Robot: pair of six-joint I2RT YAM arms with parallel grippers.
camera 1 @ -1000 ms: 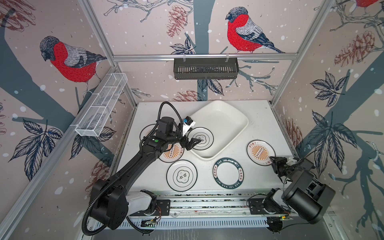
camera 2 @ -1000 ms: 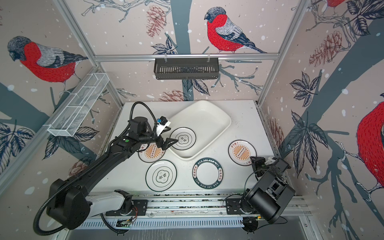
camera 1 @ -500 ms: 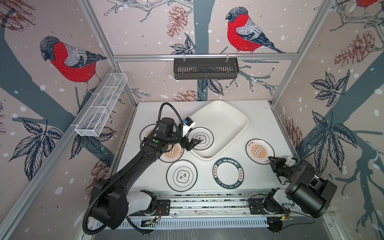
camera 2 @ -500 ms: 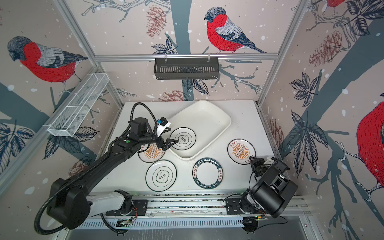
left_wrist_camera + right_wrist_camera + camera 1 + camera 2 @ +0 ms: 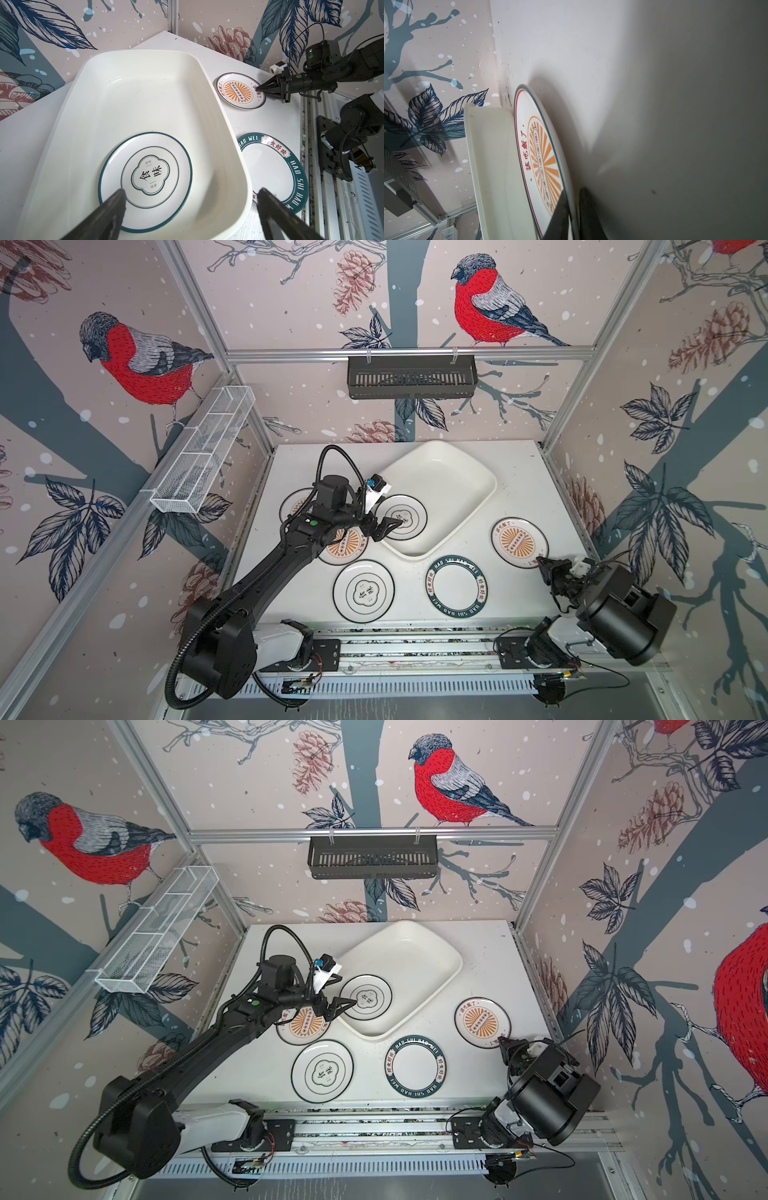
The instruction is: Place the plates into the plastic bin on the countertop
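With 12 o'clock taken at the back wall, the plastic bin (image 5: pixel 446 477) (image 5: pixel 409 957) lies at an angle on the white desk (image 5: pixel 521 477) (image 5: pixel 486 965), reaching from the centre toward 12 o'clock. One emblem plate (image 5: pixel 401 517) (image 5: pixel 365 997) (image 5: pixel 145 178) with a thin dark rim lies flat inside the bin, in its corner at 7 o'clock. The left hand (image 5: pixel 390 529) (image 5: pixel 341 1006) hovers over this corner with its fingers spread wide and grips nothing. At 3 o'clock of the desk lies an orange sunburst plate (image 5: pixel 519 542) (image 5: pixel 482 1022) (image 5: pixel 542 155). The right hand (image 5: pixel 539 561) (image 5: pixel 501 1040) (image 5: pixel 257 88) is closed narrow on the rim of this plate at its 5 o'clock side. In the right wrist view one finger is over the edge and one is under it. I cannot tell if the plate is raised from the desk. A green lettered plate (image 5: pixel 456 585) (image 5: pixel 414 1067) lies at 6 o'clock, just beside the bin. A second emblem plate (image 5: pixel 363 591) (image 5: pixel 322 1071) lies at 7 o'clock. A second sunburst plate (image 5: pixel 347 547) (image 5: pixel 303 1029) lies near 9 o'clock, partly under the left arm. In a top view one more plate (image 5: pixel 293 506) shows at 10 o'clock, mostly hidden by that arm.
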